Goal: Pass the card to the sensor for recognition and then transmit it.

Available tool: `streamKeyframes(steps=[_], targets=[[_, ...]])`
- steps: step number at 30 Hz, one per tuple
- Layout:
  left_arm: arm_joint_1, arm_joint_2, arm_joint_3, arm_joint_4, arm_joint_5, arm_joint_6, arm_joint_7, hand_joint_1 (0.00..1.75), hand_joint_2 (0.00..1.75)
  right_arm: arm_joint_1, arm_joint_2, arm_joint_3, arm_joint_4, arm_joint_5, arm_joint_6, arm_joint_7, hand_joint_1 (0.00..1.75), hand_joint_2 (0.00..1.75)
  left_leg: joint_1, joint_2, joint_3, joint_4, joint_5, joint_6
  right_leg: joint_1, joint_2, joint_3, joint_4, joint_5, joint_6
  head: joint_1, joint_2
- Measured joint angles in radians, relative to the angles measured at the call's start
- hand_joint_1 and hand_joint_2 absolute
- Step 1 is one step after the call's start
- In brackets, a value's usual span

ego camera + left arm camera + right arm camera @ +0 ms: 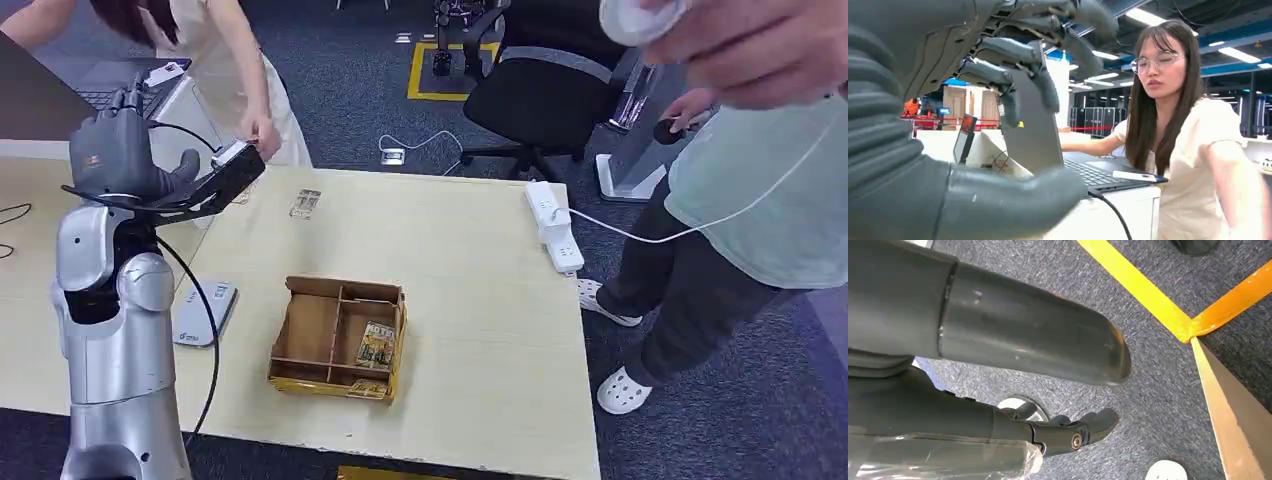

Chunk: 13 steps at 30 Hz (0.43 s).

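My left hand [118,150] is raised high over the table's far left corner, fingers pointing up and apart, with nothing in it. In the left wrist view the same left hand [1013,100] is empty, thumb and fingers spread. A person's hand [262,135] reaches in just beyond it. One card [305,204] lies flat on the table [470,300]. More cards [375,345] lie in a brown compartment box [340,335]. A grey flat sensor [205,312] sits at the table's left edge. My right hand [1068,432] hangs over the carpet, holding nothing.
A white power strip [555,228] with its cable lies at the table's far right edge. A second person [740,200] stands close to the right side. A laptop [1048,145] sits on the neighbouring desk, and a black office chair [545,95] stands behind.
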Motion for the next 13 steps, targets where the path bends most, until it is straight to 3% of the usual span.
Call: streamKeyframes(steps=[13], targets=[[0.033, 0.032, 0.048, 0.025, -0.071, 0.004, 0.015, 0.0, 1.75, 0.001, 0.0, -0.003, 0.004, -0.025, -0.021, 0.015, 0.0, 0.0, 0.0, 0.0, 0.0, 0.0, 0.0, 0.0, 0.0, 0.0, 0.0, 0.0, 0.0, 0.0, 0.0, 0.0]])
